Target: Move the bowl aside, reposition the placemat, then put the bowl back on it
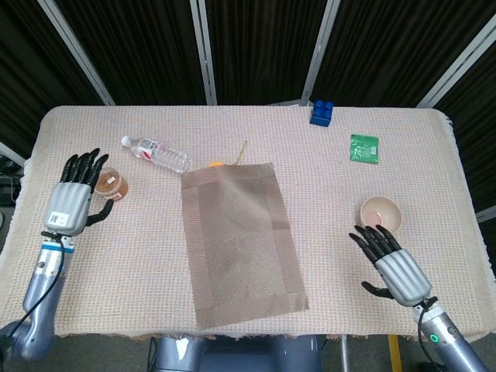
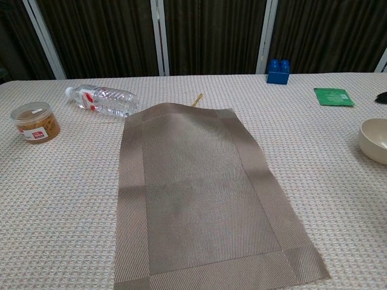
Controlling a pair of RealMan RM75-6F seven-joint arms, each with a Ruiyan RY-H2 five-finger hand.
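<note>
The brown woven placemat (image 1: 240, 242) (image 2: 202, 193) lies flat in the middle of the table, turned slightly askew. The cream bowl (image 1: 380, 215) (image 2: 374, 139) stands upright on the tablecloth to its right, off the mat. My right hand (image 1: 395, 266) hovers just in front of the bowl, fingers spread toward it, holding nothing. My left hand (image 1: 74, 199) is far to the left beside a small jar, fingers apart and empty. The chest view shows neither hand clearly, only a dark tip at its right edge.
A jar with an orange-brown filling (image 1: 112, 184) (image 2: 35, 122) and a lying water bottle (image 1: 156, 153) (image 2: 103, 99) are at the left. A yellow object with a thin stick (image 1: 216, 163) peeks from under the mat's far edge. A blue block (image 1: 322, 112) and green packet (image 1: 363, 149) lie at the back right.
</note>
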